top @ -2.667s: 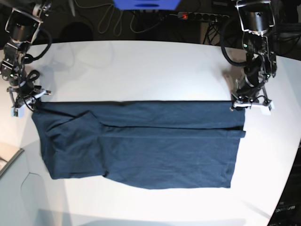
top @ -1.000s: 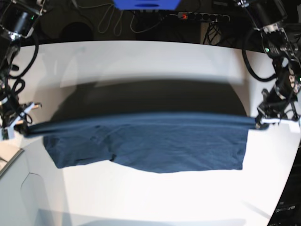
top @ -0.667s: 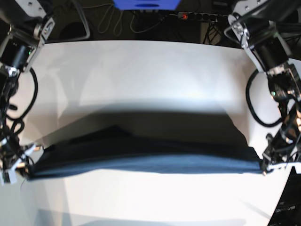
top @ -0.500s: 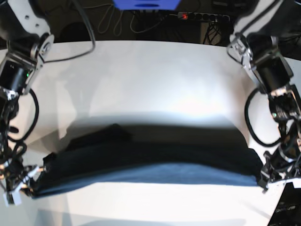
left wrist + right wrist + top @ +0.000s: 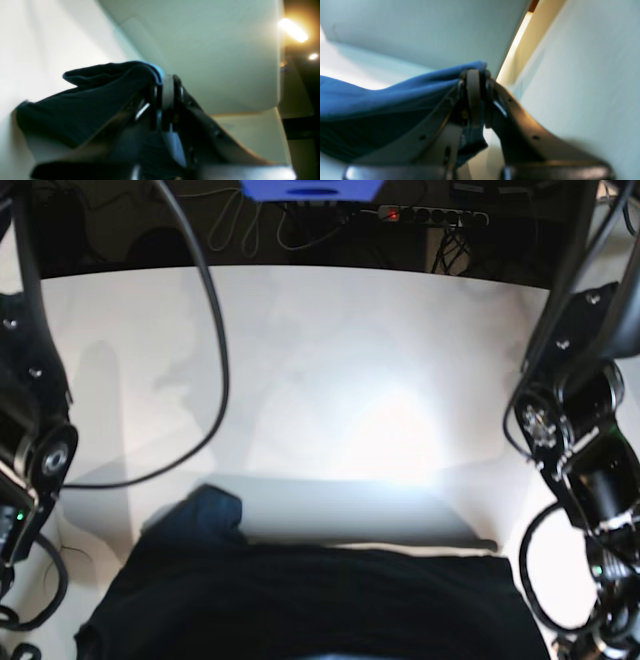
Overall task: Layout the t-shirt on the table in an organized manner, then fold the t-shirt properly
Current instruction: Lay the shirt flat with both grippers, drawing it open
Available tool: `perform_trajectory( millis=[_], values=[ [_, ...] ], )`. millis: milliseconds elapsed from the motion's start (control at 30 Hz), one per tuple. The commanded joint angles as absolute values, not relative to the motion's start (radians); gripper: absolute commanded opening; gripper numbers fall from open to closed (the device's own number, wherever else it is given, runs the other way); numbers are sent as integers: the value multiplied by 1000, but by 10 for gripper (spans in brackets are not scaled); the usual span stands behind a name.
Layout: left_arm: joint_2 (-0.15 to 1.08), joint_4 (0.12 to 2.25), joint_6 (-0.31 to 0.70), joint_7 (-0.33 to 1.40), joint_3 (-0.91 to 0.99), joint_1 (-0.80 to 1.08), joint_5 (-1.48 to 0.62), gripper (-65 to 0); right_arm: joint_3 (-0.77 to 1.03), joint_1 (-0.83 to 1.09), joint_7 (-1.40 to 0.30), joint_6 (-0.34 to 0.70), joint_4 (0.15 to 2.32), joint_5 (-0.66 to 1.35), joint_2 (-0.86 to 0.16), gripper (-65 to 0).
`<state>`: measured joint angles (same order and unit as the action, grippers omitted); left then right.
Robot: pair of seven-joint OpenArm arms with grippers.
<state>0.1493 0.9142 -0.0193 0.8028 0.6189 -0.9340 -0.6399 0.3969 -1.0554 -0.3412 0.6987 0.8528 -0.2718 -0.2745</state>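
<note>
Left tool [image 5: 165, 97] is pressed together, pinching a bunched edge of the navy t-shirt [image 5: 82, 105]. Right tool [image 5: 476, 97] likewise pinches the t-shirt [image 5: 382, 100] edge. In the base view the t-shirt [image 5: 310, 605] fills the near bottom, over the white bench [image 5: 330, 370] near edge; the tools themselves are out of frame there.

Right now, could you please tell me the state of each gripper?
Left gripper: shut on the t-shirt.
Right gripper: shut on the t-shirt.
</note>
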Motion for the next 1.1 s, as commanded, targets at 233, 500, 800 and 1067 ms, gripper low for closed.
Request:
perform_trajectory(
  millis=[233,500,800,1067],
  values=[
    [160,877,-5,794,616,-1144,-665,-650,398,-1216,-289,698,834,-275,-289,-650],
    [159,938,-1,796,552,-970,-696,-650,475,-1050,-292,698,917,-268,-326,-650],
    [170,1043,-4,816,552,-644,-969,-650,515,-553,-294,698,1290,-99,-315,-650],
    [162,1165,1,840,552,-329,-1061,-650,559,-68,-285,698,1564,102,-263,-650]
  ],
)
